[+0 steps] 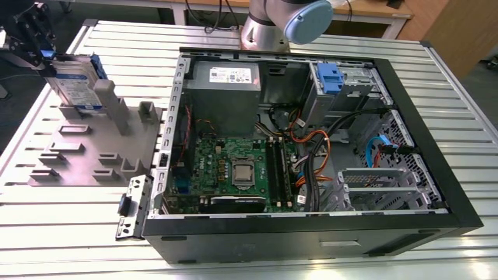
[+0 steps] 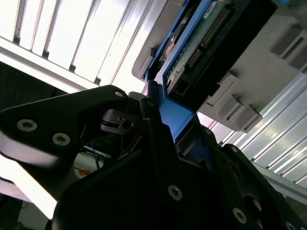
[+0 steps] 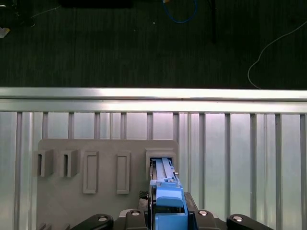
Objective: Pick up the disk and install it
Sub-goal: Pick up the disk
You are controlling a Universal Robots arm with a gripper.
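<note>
The disk (image 1: 76, 83) stands upright on its edge at the far end of the grey slotted tray (image 1: 86, 157), on the exterior view's left. It is silver with a white-and-blue label and a blue frame. My gripper (image 1: 46, 58) sits on the disk's top edge and is shut on its blue frame. In the first wrist view the disk (image 3: 164, 184) is seen edge-on, its lower end in a tray slot (image 3: 160, 155), with my gripper (image 3: 168, 213) around the blue frame. The second wrist view shows the disk's green circuit board (image 2: 204, 40).
An open black computer case (image 1: 435, 175) lies on the slatted metal table (image 1: 62, 233) to the exterior view's right of the tray. Inside are a grey power supply box (image 1: 224, 87), a motherboard (image 1: 233, 172), cables and a blue drive bracket (image 1: 330, 79). The arm's base (image 1: 269, 26) stands behind the case.
</note>
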